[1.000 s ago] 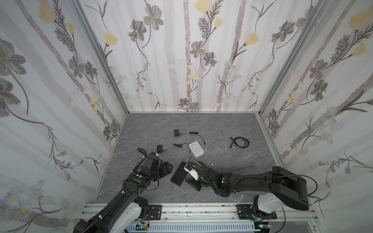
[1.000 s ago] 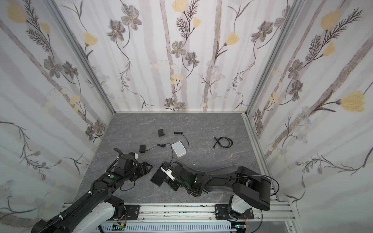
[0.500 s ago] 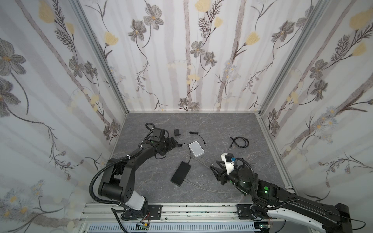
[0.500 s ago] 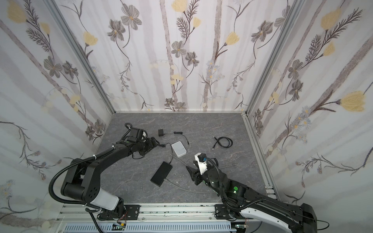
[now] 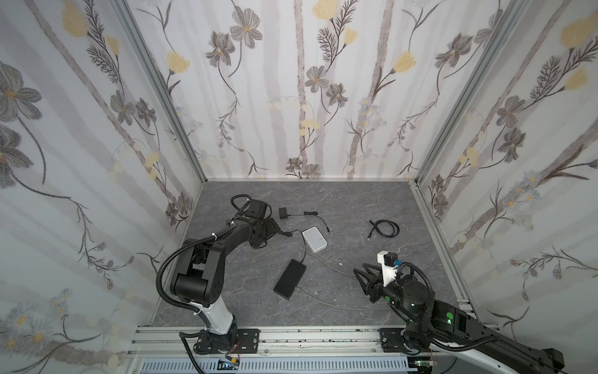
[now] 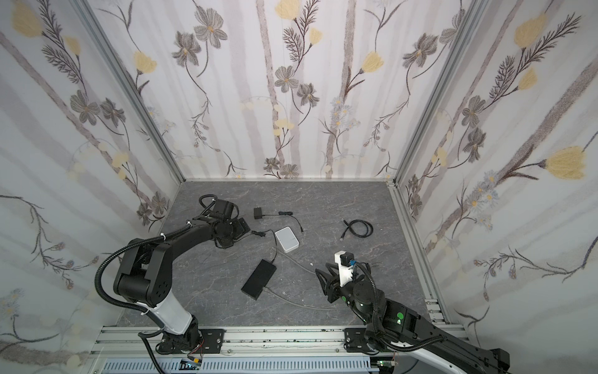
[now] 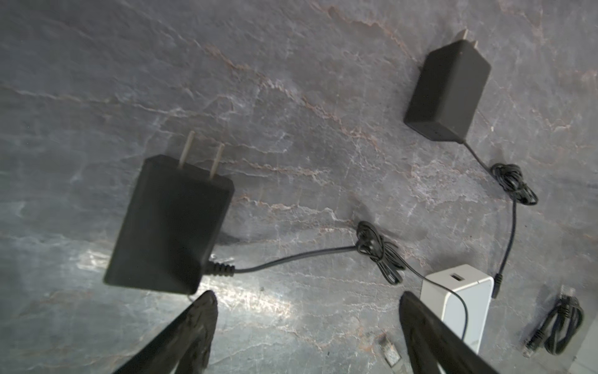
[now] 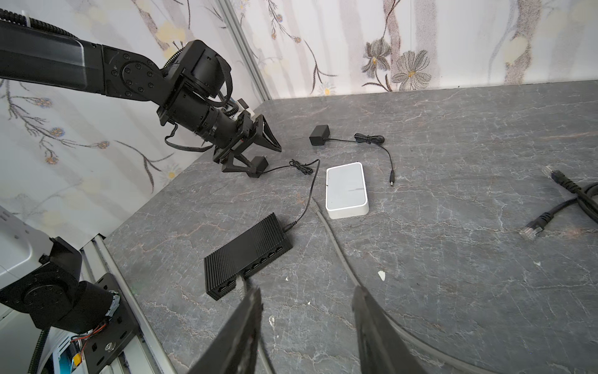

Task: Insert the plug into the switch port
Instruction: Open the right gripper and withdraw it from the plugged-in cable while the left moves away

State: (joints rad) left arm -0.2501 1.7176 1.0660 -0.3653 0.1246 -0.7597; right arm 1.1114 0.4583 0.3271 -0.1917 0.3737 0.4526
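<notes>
Two grippers with jaws apart, one black network switch (image 5: 289, 281) with a grey Ethernet cable (image 8: 333, 243) at its ports.
Left gripper (image 7: 306, 296): fingers spread wide, holding nothing, tips just short of a black power adapter (image 7: 168, 223) lying flat on the grey stone-pattern table (image 5: 356, 200), near the left wall. Right gripper (image 8: 307, 291): fingers apart, empty, hovering near the switch's port side. Grey plug (image 8: 240, 289): sits in a front port (depth of seating unclear); the cable's other end lies just beside a white box (image 5: 314, 239). Second adapter (image 5: 284, 213) and coiled black cable (image 5: 385, 228): farther back, well apart.
</notes>
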